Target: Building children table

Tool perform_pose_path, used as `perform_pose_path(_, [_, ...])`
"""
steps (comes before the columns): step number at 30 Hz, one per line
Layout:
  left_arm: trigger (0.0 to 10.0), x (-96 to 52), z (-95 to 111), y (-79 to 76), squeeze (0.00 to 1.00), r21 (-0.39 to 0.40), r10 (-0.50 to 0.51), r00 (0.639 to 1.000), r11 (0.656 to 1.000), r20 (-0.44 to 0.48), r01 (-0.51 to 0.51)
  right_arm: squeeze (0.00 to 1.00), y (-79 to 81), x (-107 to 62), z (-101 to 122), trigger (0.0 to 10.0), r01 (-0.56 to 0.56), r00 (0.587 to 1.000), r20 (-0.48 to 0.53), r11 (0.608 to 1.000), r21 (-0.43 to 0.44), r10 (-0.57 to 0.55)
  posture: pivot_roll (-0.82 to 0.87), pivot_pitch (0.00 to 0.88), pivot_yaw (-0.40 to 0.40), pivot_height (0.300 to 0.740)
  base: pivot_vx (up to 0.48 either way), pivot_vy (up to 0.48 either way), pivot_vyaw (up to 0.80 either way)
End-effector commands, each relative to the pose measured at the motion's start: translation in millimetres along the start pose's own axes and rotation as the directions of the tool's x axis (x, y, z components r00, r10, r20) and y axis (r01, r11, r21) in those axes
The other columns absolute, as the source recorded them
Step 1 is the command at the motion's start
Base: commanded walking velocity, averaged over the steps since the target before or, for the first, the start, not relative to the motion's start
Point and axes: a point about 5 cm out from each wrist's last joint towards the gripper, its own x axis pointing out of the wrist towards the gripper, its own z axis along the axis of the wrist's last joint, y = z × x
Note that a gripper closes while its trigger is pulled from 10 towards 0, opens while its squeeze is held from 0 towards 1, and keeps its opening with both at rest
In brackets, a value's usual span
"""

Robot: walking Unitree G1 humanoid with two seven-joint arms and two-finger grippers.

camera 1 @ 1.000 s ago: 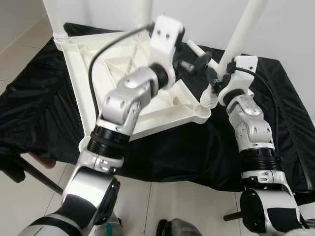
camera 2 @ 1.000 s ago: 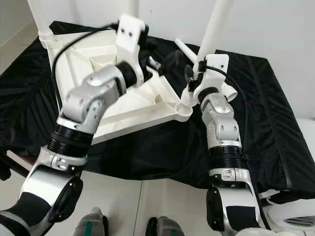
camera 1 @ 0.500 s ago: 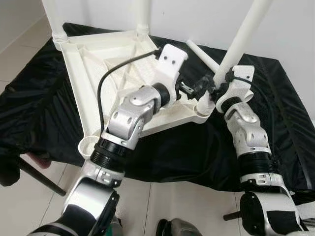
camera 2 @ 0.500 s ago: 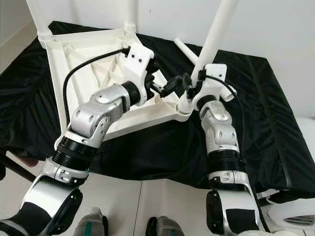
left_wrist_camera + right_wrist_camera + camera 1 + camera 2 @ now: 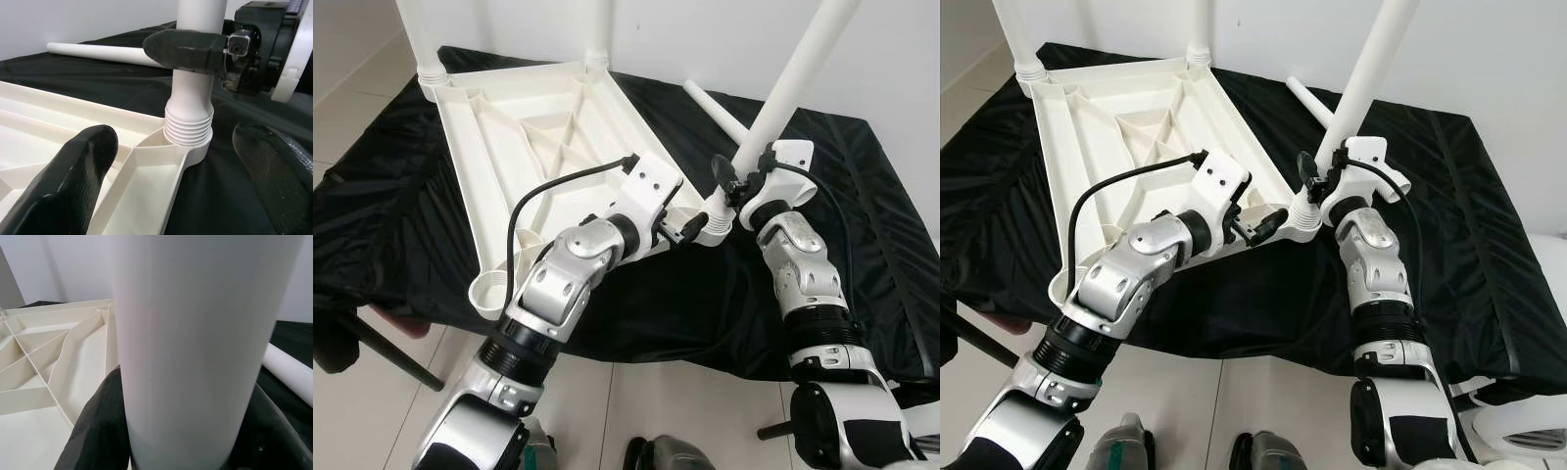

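The white table top [image 5: 529,127] lies upside down on a black cloth. A white leg [image 5: 793,78] stands tilted in the top's near right corner socket [image 5: 190,142], threaded end down. My right gripper [image 5: 729,181] is shut on this leg just above the threads; its dark fingers [image 5: 98,431] wrap the leg [image 5: 195,333]. My left gripper [image 5: 690,227] is open beside that corner. Its fingertips [image 5: 73,181] stand wide apart, one on each side of the socket, holding nothing.
Two legs [image 5: 421,34] [image 5: 597,29] stand upright in the far corners. A loose leg [image 5: 715,110] lies on the cloth [image 5: 391,196] behind the held one. The near left socket [image 5: 489,291] hangs at the cloth's front edge, with tiled floor below.
My left arm has come down beside the table top's near right corner. The right gripper keeps its hold on the leg, slightly shifted.
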Motion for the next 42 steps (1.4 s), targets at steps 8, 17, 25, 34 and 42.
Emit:
perform_pose_path(8, [10.0,-3.3,1.9,-1.8,0.0,0.008,0.025,1.0,1.0,0.002,-0.025,0.0,-12.7,-5.1,-12.3,10.0,0.028,0.999,-0.044,1.0,-0.005,-0.028,0.08,0.033,-0.103,0.74,0.0,0.0,0.0])
perform_pose_path(17, [10.0,-5.0,4.1,-3.5,0.0,0.011,0.024,1.0,1.0,0.012,-0.024,0.0,-17.6,-8.0,-15.3,10.0,0.033,0.998,-0.049,0.999,-0.005,-0.033,0.07,0.04,-0.098,0.74,0.0,0.0,0.0])
perform_pose_path(25, [10.0,-4.7,8.5,-2.9,0.0,0.014,0.024,0.999,1.0,0.022,-0.024,0.0,-10.9,-5.1,-23.3,10.0,-0.017,0.996,-0.084,1.0,0.008,0.018,0.07,0.049,-0.097,0.74,0.0,0.0,0.0])
perform_pose_path(34, [10.0,-5.8,10.1,-2.2,0.0,0.012,0.03,0.999,0.999,0.025,-0.03,0.0,-14.2,-5.7,-32.4,10.0,-0.029,0.99,-0.135,1.0,0.0,0.029,0.08,0.055,-0.097,0.74,0.0,0.0,0.0])
perform_pose_path(42, [10.0,-5.4,12.4,-1.7,0.0,0.006,0.033,0.999,0.999,0.033,-0.033,0.0,-13.5,-3.1,-31.8,10.0,-0.04,0.992,-0.121,0.999,-0.008,0.039,0.08,0.057,-0.098,0.74,0.0,0.0,0.0])
